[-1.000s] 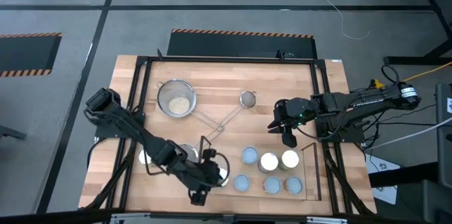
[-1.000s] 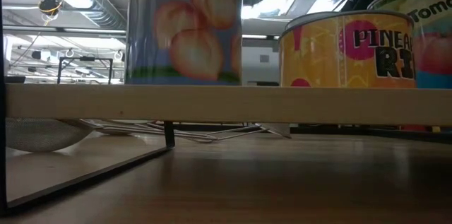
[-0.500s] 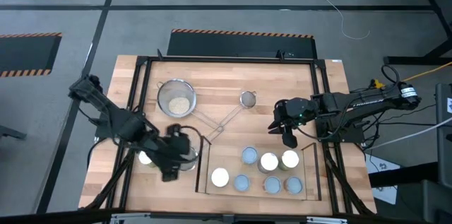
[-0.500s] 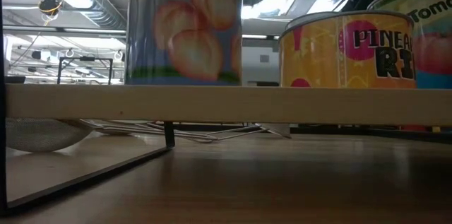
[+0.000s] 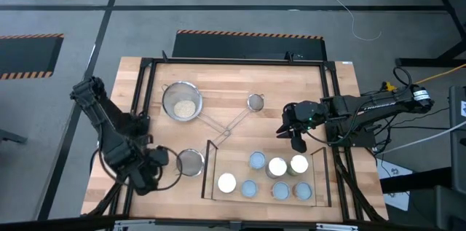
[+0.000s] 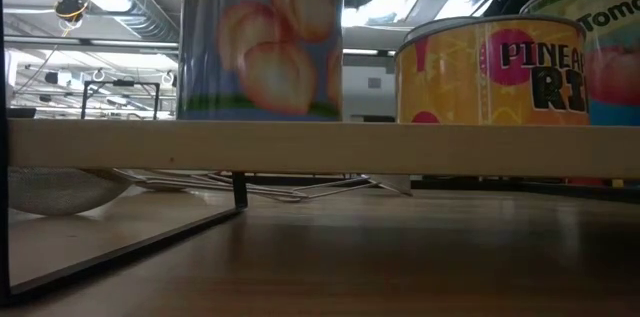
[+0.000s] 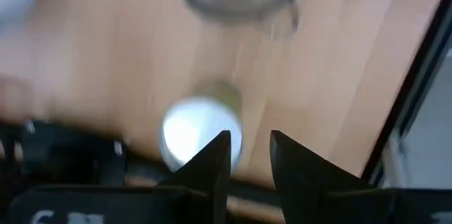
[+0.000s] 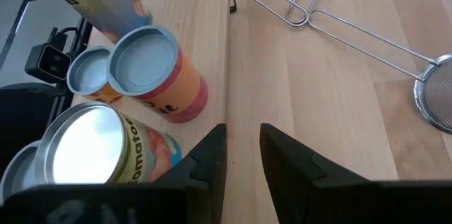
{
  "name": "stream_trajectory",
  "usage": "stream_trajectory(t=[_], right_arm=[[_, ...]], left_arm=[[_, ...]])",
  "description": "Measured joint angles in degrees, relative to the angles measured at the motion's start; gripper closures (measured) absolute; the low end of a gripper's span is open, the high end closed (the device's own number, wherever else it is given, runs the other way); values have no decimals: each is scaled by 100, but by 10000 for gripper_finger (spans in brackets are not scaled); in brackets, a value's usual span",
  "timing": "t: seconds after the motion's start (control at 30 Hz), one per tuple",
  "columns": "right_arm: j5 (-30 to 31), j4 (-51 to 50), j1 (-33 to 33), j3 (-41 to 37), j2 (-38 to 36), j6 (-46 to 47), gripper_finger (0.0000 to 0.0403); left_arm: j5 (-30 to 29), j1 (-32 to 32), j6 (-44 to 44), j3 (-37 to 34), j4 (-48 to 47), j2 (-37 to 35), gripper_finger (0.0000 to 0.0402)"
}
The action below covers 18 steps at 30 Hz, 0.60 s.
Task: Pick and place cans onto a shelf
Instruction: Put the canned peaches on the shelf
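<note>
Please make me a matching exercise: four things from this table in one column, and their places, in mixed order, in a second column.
Places are as the high view shows them.

1 large strainer
2 white-topped can
3 left claw
4 right claw

A at the left end of the shelf
B over the lower left of the table
C upper left of the table
D by the shelf's upper edge, toward the right

Pairs: 1-C, 2-A, 3-B, 4-D

Seven cans (image 5: 277, 167) on shelf (image 5: 212, 167) at table's front right, strainers (image 5: 182, 102) behind/left of it
</note>
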Motion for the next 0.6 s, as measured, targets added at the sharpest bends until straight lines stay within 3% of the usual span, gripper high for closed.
stream_trajectory(t=[0.3, 0.6], right_arm=[[0, 0, 0, 0, 0, -1, 312], [0, 0, 0, 0, 0, -1, 312]], left_arm=[[947, -465, -273, -871, 71, 0, 309], [934, -458, -41, -1090, 163, 0, 309]])
